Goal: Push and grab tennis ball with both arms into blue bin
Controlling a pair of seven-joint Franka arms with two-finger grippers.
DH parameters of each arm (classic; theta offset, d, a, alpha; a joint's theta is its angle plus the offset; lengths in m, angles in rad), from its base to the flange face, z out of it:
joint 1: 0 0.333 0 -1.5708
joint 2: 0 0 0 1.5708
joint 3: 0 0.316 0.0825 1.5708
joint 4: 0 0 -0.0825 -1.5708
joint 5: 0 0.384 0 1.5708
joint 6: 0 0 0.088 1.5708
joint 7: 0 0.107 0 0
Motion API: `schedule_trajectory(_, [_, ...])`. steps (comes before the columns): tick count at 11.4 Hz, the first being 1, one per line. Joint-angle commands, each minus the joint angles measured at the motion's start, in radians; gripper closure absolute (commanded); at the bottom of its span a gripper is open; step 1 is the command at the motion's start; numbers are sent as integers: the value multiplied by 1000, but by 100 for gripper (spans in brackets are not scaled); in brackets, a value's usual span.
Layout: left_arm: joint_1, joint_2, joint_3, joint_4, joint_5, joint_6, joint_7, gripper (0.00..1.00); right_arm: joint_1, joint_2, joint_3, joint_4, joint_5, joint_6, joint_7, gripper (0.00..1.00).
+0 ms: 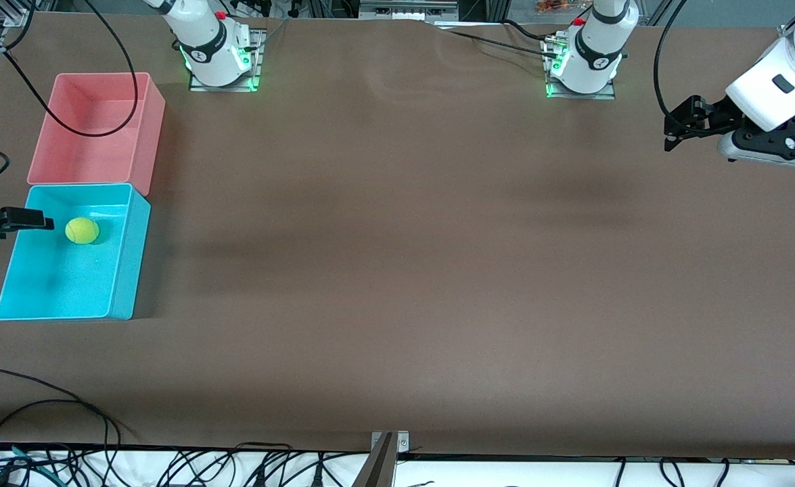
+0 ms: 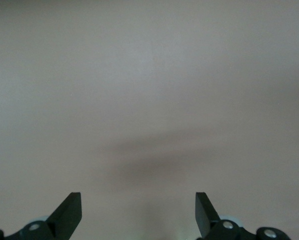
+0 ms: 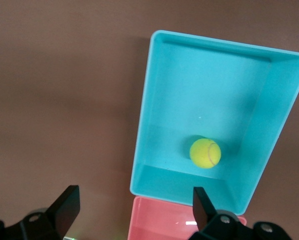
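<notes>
The tennis ball (image 1: 82,230) lay on the floor of the blue bin (image 1: 122,284), near the wall that touched the pink bin (image 1: 155,128), so the placing looked done and the step in hand was, by my judgement, a clean retreat.

The right gripper (image 3: 134,210) hung with its jaws spread and empty. In the right wrist view the ball sat ahead of the jaws, a little toward one finger, with nothing between them. In the front view only a dark fingertip showed at the frame's edge, over the bin's outer wall.

The left gripper (image 2: 138,212) hung over bare brown table (image 1: 397,270) at the left arm's end, jaws spread, holding nothing, waiting well apart from the bins.

To finish well, the right arm should lift straight up before swinging away, so no finger clips the thin bin wall or jolts the ball.

Most of the right arm was cut off in the front view, so its height above the bin was hard to judge. The pink bin's far corner was crossed by a black cable (image 1: 65,125).
</notes>
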Motion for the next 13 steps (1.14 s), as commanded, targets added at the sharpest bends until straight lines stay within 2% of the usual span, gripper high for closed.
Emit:
schedule_trajectory(1, [-8, 7, 2, 22, -25, -5, 5, 0, 46, -84, 2, -4, 6, -84, 77, 0])
schedule_trajectory(6, [-8, 7, 2, 22, -25, -6, 5, 0, 173, -192, 4, -4, 0, -236, 286, 0])
schedule_trajectory(8, [-6, 7, 2, 22, -25, -8, 6, 0, 179, -261, 28, -13, -8, -251, 350, 0])
schedule_trajectory(10, [-6, 7, 2, 22, -25, -8, 6, 0, 119, -321, 100, -46, -38, -256, 379, 0])
schedule_trajectory(12, [-5, 7, 4, 20, -25, -8, 6, 0, 2, -377, 230, -76, -103, -256, 393, 0])
schedule_trajectory(13, [-5, 7, 4, 20, -25, -9, 6, 0, -41, -407, 266, -101, -121, -251, 412, 0])
